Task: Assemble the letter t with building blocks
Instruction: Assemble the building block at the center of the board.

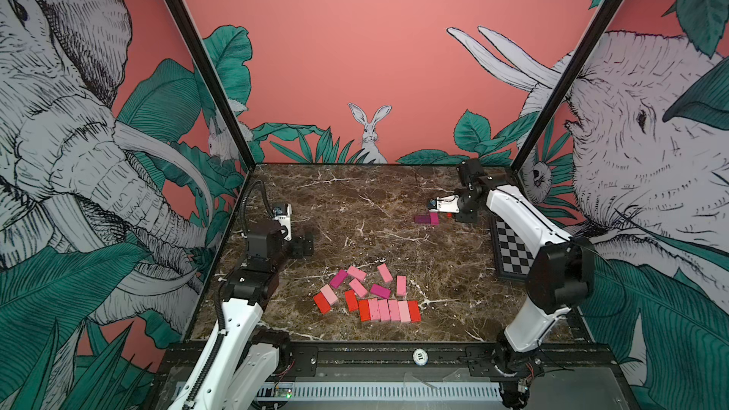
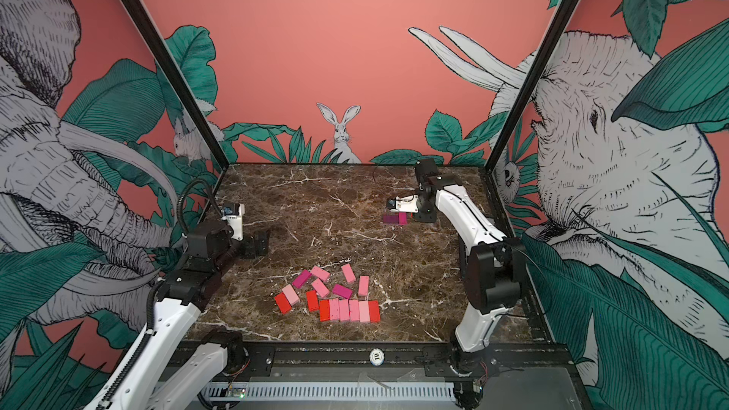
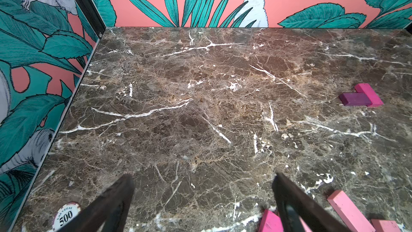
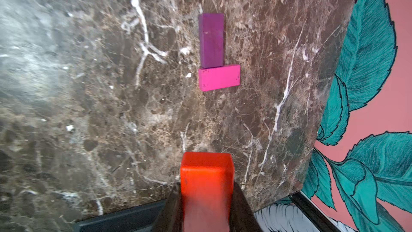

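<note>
R end effector (image 4: 206, 189) grips red block (image 4: 207, 168); I'd set it flush w/ pink block (image 4: 219, 77), squared. L end effector (image 3: 202, 188) wide, empty.

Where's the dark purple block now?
In both top views the dark purple rectangular block lies at the marble table's far right, end touching a magenta block, beside the right gripper.

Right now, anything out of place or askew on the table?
Two stray poker chips: a Las Vegas 500 chip lies on the marble table beside the open left gripper, and a 10 chip sits on the front rail. Neither is a building block. The loose blocks lie askew behind the neat row; nothing looks damaged.
</note>
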